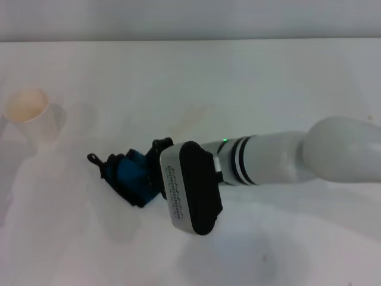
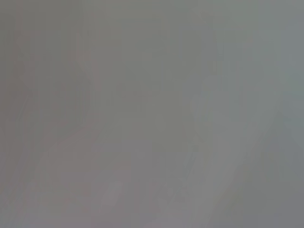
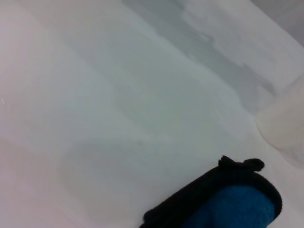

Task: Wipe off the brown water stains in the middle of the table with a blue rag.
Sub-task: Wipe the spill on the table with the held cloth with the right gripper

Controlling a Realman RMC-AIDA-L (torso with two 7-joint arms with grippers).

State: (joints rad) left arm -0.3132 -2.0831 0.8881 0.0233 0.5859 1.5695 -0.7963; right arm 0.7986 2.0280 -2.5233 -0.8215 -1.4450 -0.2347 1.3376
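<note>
While the right arm reaches in from the right side, its right gripper sits low over the table, left of the middle. The black fingers are clenched on the blue rag, and the rag is bunched up between them. One rag can be seen, and it pokes out to the left of the gripper. It has a black edge and one small black loop at its far left tip. The rag seems to rest on the white top, but it is hard to be sure that it touches.

One cup stands far off to the left, well apart from the rag. It is a pale cream color and it stands upright with its open mouth up.

The brown water stains show only as one very faint tan patch near the middle of the table, just behind the gripper. Its edges are too pale to trace.

From the right wrist camera, the rag fills one corner, blue with a black rim and a loop on top. The white table spreads out past it, and a bit of the cup shows at the edge.

Only one arm is in sight from the head camera. The left wrist camera shows only plain grey, so the left gripper cannot be seen.
</note>
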